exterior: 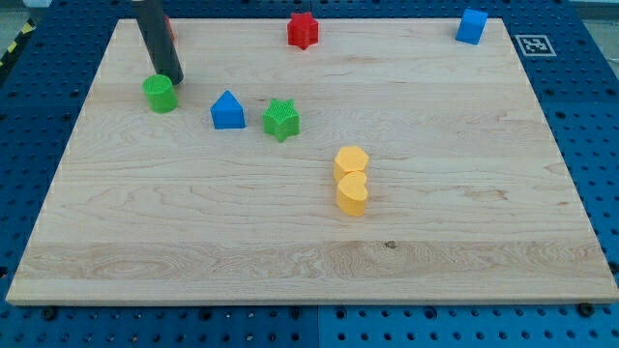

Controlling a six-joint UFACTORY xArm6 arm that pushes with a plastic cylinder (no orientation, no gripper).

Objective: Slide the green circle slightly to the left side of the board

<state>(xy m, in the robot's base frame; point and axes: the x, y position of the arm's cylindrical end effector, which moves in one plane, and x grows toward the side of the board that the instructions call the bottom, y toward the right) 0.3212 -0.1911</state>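
The green circle (160,94) is a short green cylinder at the upper left of the wooden board (435,222). My tip (171,79) is the lower end of a dark rod coming down from the view's top. It stands just above and to the right of the green circle, touching or nearly touching its upper right edge.
A blue house-shaped block (227,111) and a green star (281,119) lie right of the green circle. Two yellow blocks (351,180) touch near the middle. A red star (303,30) is at the top and a blue block (471,26) at the top right.
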